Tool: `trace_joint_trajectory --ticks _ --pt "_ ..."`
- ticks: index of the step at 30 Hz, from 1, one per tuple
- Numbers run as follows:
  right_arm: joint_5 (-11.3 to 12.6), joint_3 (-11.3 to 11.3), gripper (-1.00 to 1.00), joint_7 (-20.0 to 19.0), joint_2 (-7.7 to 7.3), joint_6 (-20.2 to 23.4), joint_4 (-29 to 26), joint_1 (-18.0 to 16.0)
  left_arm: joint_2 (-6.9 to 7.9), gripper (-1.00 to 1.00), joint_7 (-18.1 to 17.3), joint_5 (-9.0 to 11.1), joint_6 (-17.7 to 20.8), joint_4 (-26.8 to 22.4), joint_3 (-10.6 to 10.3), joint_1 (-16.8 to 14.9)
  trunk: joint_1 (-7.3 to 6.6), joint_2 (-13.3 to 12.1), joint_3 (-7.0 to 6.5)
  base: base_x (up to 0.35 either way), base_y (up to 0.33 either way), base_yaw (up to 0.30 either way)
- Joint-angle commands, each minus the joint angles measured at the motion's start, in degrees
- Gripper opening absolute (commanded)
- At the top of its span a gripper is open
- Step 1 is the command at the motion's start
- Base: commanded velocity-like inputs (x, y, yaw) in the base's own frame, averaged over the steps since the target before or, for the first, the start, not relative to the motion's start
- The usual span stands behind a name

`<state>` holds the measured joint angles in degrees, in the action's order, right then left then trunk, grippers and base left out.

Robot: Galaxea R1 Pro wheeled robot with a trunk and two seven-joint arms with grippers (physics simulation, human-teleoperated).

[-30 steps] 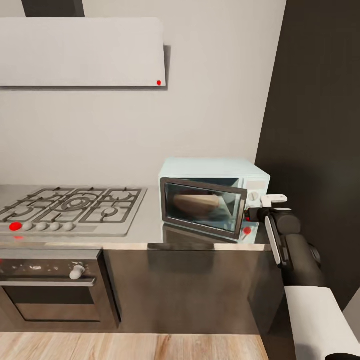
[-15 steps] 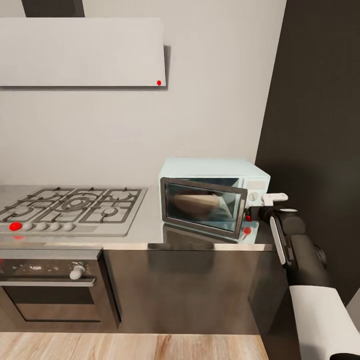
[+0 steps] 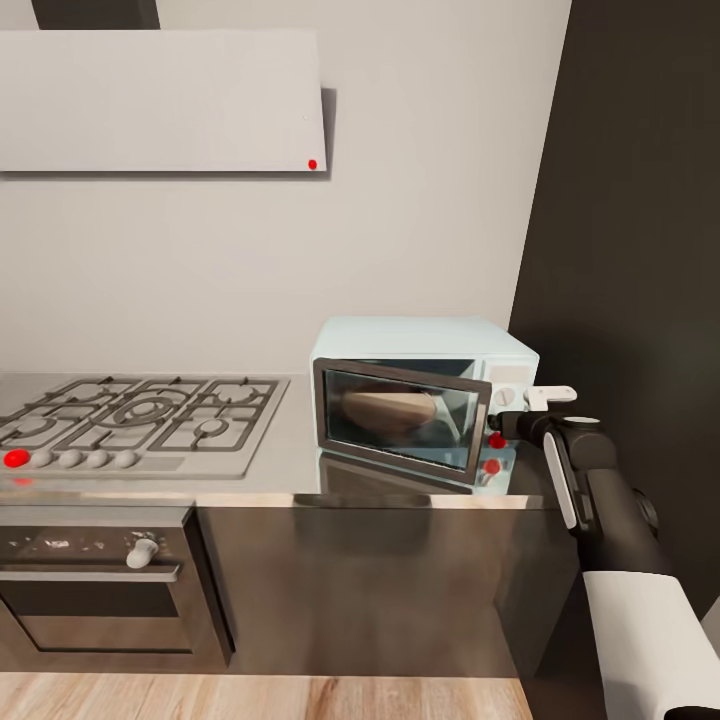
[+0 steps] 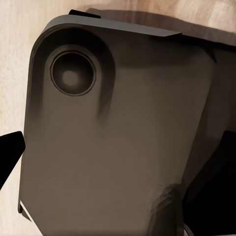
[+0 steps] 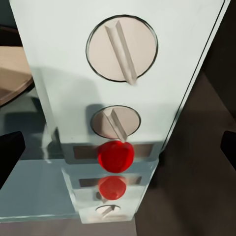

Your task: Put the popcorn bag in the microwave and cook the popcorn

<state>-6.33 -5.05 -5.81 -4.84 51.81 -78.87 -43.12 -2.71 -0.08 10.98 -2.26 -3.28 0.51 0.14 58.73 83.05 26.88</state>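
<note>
While the microwave (image 3: pixel 420 400) stands on the desk (image 3: pixel 290 450) with its door ajar, the round tan plate sits inside behind the glass. Right jaws (image 3: pixel 520 415) spread open before the white knob panel (image 5: pixel 118 98); left jaws spread open too.

No readable text, label or number appears on any surface.

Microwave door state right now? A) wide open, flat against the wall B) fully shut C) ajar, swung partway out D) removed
C: the microwave door stands angled out from the front, and a tan shape shows through its glass; the right gripper is at the control panel.
</note>
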Motion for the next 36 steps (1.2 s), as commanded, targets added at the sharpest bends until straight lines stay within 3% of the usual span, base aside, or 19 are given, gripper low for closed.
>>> trace_joint_trajectory --ticks 1,8,9,20,26,36 --pt "-0.61 -0.05 1.0 -0.6 0.05 0.27 -0.06 -0.04 -0.01 1.0 -0.01 0.36 -0.1 -0.06 0.02 0.01 0.0 0.03 0.05 0.0 0.0 0.0" --pt "0.17 0.1 1.0 -1.09 0.75 0.23 -0.08 -0.04 -0.01 1.0 -0.01 0.31 -0.1 -0.06 0.02 0.01 0.0 0.03 0.05 0.0 0.0 0.0" --pt "0.2 0.06 1.0 -4.1 0.79 0.22 -0.07 -0.04 -0.01 1.0 -0.01 0.31 -0.1 -0.06 0.02 0.02 0.0 0.03 0.05 0.0 0.0 0.0" --pt "-0.02 -0.13 1.0 -15.69 -0.15 0.31 0.02 -0.04 -0.01 1.0 -0.01 0.3 -0.09 -0.06 0.02 0.02 0.0 0.03 0.05 0.0 0.0 0.0" --pt "0.19 -0.13 1.0 -24.76 -2.82 0.23 0.35 -0.04 -0.01 1.0 -0.01 0.25 -0.11 -0.06 0.02 0.02 0.0 0.03 0.05 0.0 0.0 0.0" --pt "0.18 -0.13 1.0 -25.69 -2.9 0.22 0.38 -0.04 -0.01 1.0 -0.01 0.27 -0.11 -0.06 0.02 0.02 0.0 0.03 0.05 -0.215 0.15 0.0"
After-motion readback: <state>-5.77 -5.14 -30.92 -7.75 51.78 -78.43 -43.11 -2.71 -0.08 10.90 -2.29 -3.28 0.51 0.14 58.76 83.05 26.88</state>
